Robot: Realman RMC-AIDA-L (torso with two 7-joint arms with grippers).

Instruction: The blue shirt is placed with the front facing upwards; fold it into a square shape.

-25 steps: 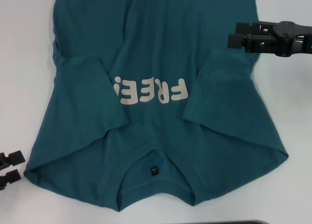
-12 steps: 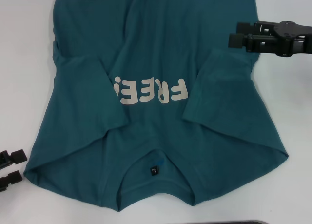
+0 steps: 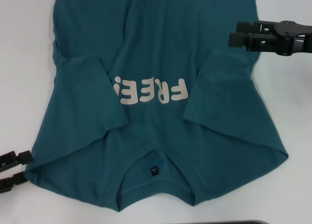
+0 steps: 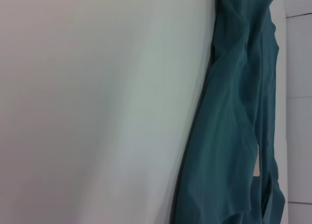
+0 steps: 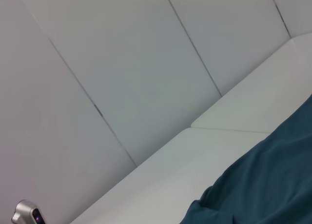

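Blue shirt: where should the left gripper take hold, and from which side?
Grip the blue shirt at its near-left shoulder corner, coming in flat from the robot's left. That corner lies thin on the table, and the open left gripper is already level with it. The right gripper hovers at the far-right edge.

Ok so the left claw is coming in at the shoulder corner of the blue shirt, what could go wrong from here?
The left claw, open, sits right at the blue shirt's near shoulder corner, where the fabric is folded flat: it may pinch too few or too many layers. Both sleeves are already folded inward, the left sleeve loosely, so a pull could drag it open. The right claw hovers by the far edge; an uneven lift could skew the fold.
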